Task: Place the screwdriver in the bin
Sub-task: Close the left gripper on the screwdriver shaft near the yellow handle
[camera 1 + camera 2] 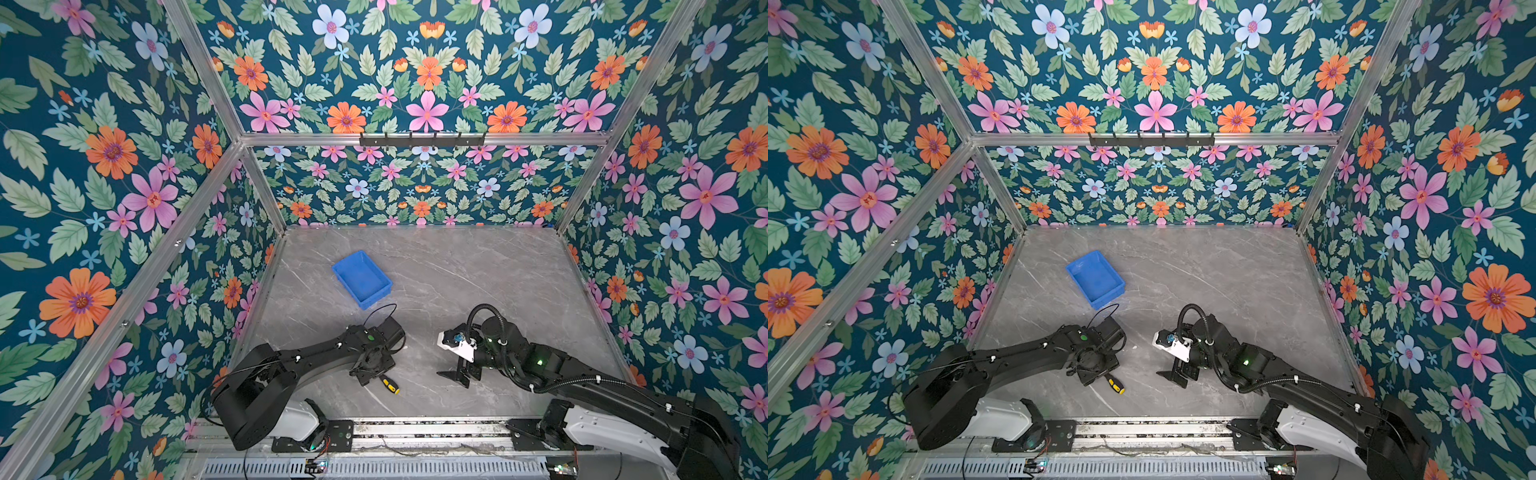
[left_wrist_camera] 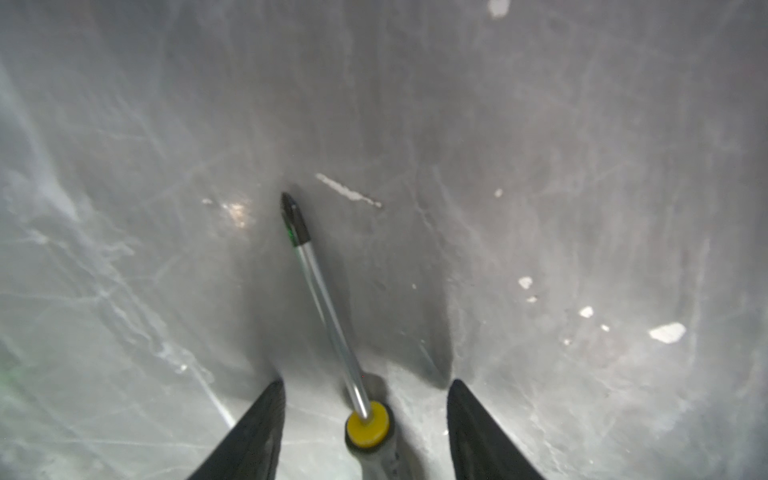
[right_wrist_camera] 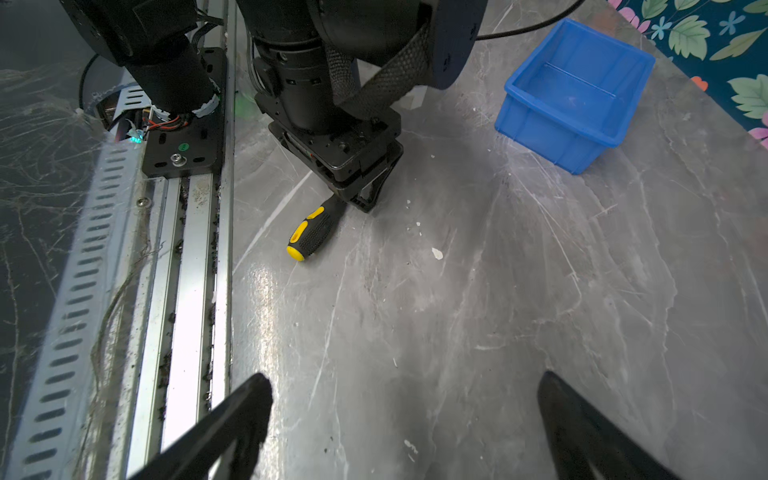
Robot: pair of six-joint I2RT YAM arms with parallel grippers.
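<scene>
The blue bin [image 1: 362, 277] sits at the far left of the counter [image 1: 478, 270], empty and well apart from my work. Nearer, my left hand [image 2: 365, 384] is down at the counter with its fingers [image 2: 257, 428] apart, one on each side of the screwdriver [image 2: 328, 316], neither touching it. The screwdriver lies flat, its black-and-yellow handle poking out toward the near right. I straddle it where the thin shaft meets the handle. I judge that a pinch on the smooth round shaft could let it roll or swing handle-down, then slip free or catch the bin's rim. My right hand [image 3: 404, 379] hovers on the right, fingers wide apart, holding nothing.
</scene>
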